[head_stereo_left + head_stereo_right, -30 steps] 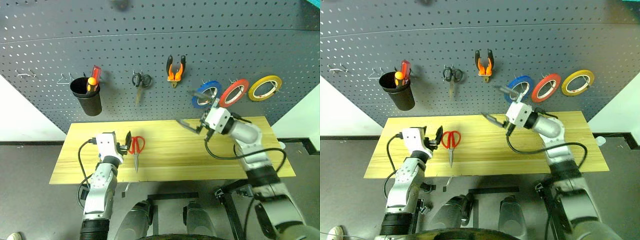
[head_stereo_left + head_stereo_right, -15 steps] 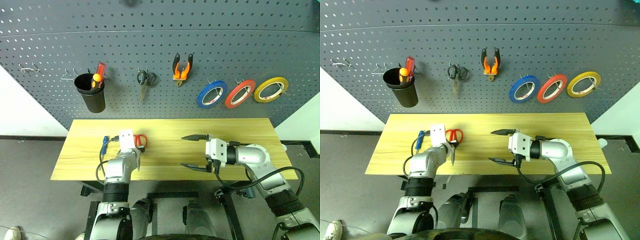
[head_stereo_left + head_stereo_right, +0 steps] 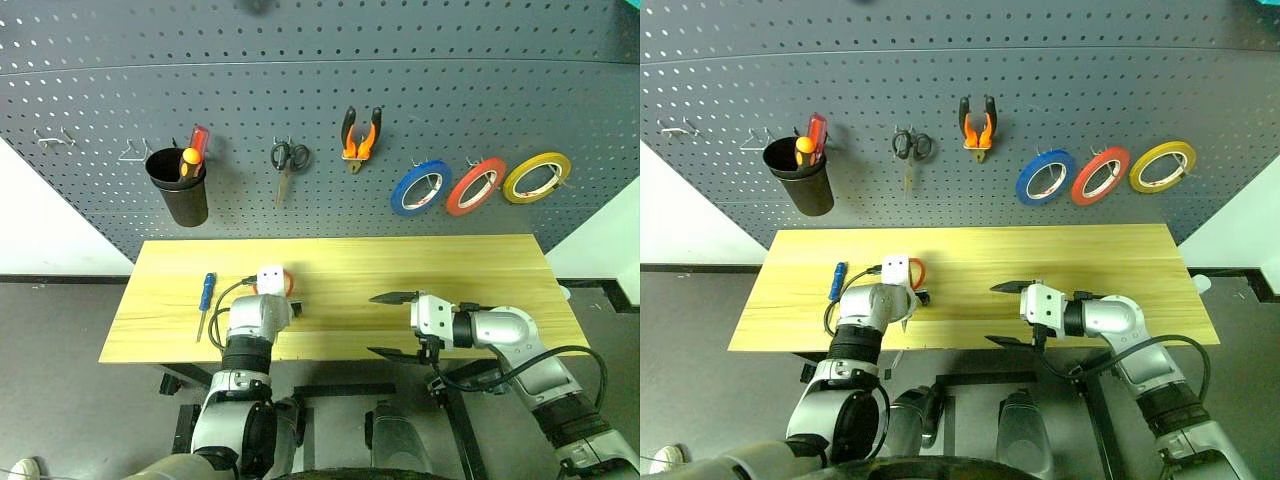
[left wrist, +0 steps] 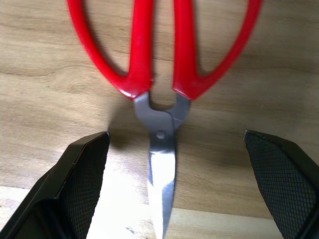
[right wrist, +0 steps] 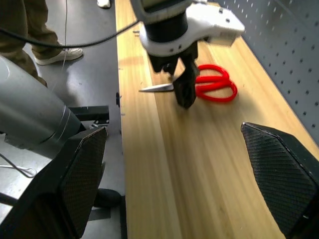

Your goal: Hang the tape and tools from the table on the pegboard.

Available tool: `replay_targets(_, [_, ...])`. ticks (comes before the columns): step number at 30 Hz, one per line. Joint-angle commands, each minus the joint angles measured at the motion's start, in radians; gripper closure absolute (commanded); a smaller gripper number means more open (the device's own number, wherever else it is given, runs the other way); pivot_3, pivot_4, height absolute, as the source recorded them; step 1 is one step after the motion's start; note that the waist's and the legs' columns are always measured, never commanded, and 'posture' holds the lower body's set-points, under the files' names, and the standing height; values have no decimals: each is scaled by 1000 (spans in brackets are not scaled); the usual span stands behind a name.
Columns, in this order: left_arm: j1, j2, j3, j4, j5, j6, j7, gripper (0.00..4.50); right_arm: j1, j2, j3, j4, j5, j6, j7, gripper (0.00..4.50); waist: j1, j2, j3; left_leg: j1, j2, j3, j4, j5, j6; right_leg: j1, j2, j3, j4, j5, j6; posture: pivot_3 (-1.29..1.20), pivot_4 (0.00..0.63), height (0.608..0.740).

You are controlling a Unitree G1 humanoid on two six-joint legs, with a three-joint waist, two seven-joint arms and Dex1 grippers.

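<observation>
1. The left claw (image 4: 172,189) points down over the red-handled scissors (image 4: 162,74) on the desk (image 3: 480,270), its fingers (image 4: 79,174) spread wide on either side of the pivot, gripping nothing.
2. The scissors lie flat on the wood, blades closed and pointing toward the desk's near edge, handles toward the pegboard (image 3: 320,80).
3. The right claw (image 3: 392,325) hovers over the near edge of the desk, well apart from the scissors, pointing across toward the left arm; it is released and empty.
4. The blue-handled screwdriver (image 3: 204,300) lies on the desk near its left end, beside the left arm.
5. On the pegboard hang the orange-and-black pliers (image 3: 359,140) and the red tape (image 3: 476,186), which sits between a blue tape ring (image 3: 419,188) and a yellow tape ring (image 3: 536,177).
6. Small black-handled scissors (image 3: 287,162) and a black cup (image 3: 178,190) holding a red-and-orange screwdriver (image 3: 192,152) hang further left.
</observation>
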Motion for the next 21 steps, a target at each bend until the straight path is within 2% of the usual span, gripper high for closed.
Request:
replay_targets(1, [-19,-3,32,11,-4,-2,24,22,4,-4,-16,11,-15,-42,-7,0,0,0,0,0,0,0,0,0,0,0,0,0,0,0,0,-76,99,728])
replay_targets(5, [-27,-3,75,34,-20,0,33,22,8,4,-18,4,-15,-46,-14,0,-4,0,0,0,0,0,0,0,0,0,0,0,0,0,0,-79,97,728])
replay_targets(7, [-32,-1,85,42,-30,-6,32,394,8,4,-18,3,-17,-48,-17,0,-3,0,-1,1,0,0,1,0,0,1,0,0,0,0,0,-79,98,728])
replay_targets(12, [-41,2,89,47,-38,-23,21,1919,6,3,-19,5,-22,-55,-27,0,-3,0,-1,2,0,0,3,0,0,2,0,0,1,1,1,-81,96,728])
replay_targets(18, [-53,1,104,62,-53,-25,23,4011,-1,4,-19,4,-23,-55,-36,0,-3,0,-1,1,0,0,7,-1,0,3,0,0,1,1,1,-83,98,728])
replay_targets(19, [-55,1,105,65,-55,-26,24,4269,-2,4,-20,3,-20,-52,-36,0,-3,0,-1,1,0,0,8,-1,1,4,0,0,2,2,2,-82,98,728])
replay_targets(21, [-58,1,110,68,-59,-24,27,4273,-4,5,-20,2,-16,-47,-36,0,-3,1,-1,1,0,0,9,-1,0,4,0,0,2,2,2,-82,98,728])
